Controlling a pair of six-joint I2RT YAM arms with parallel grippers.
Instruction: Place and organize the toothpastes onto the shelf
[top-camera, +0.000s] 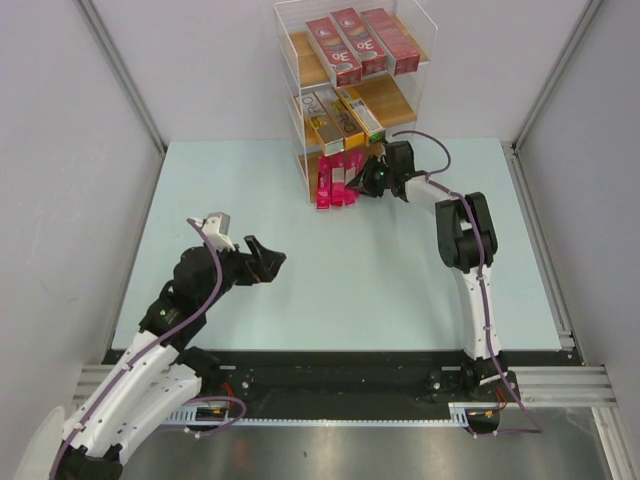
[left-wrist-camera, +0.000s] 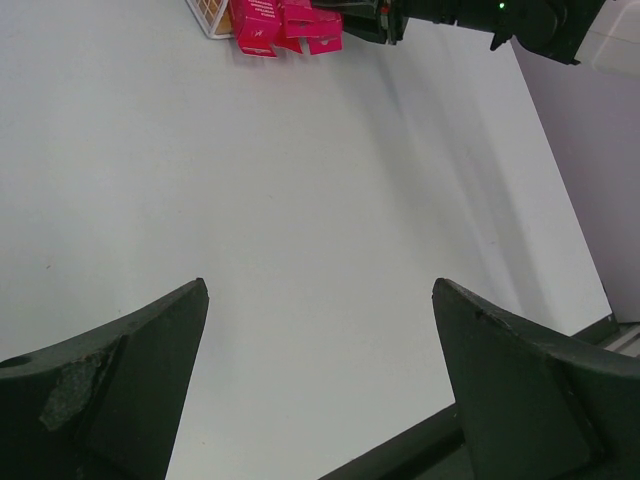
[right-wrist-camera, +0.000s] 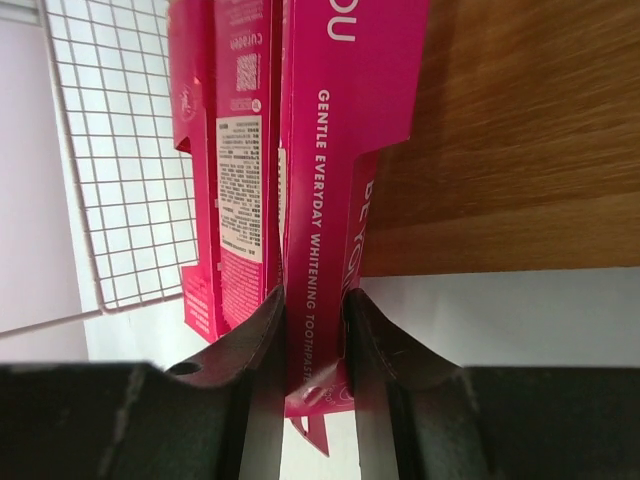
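Toothpastes (top-camera: 335, 55) sit almost all in the shelf (top-camera: 388, 98), which stands at 12 o'clock on the table (top-camera: 330, 270).

The right gripper (right-wrist-camera: 315, 300) is clamped narrowly on the near end of one pink carton (right-wrist-camera: 320, 180), at the front of the bottom tier. Two more pink cartons lie touching it at 9 o'clock, with bare board at 3 o'clock.

To finish this step well, I would slide the carton straight toward 12 o'clock, flat on the board and parallel to its neighbours. The grip should be light, since thin card crushes and the end flaps look loose. I would let go only once its end lines up with the others.

The left gripper (left-wrist-camera: 320, 285) hangs wide apart over bare table at about 8 o'clock, holding nothing.

By my count:
- three dark red cartons (top-camera: 360, 42) on the top tier
- three gold and silver cartons (top-camera: 338, 120) on the middle tier
- three pink cartons (top-camera: 332, 185) on the bottom tier, the held one included

That makes nine.
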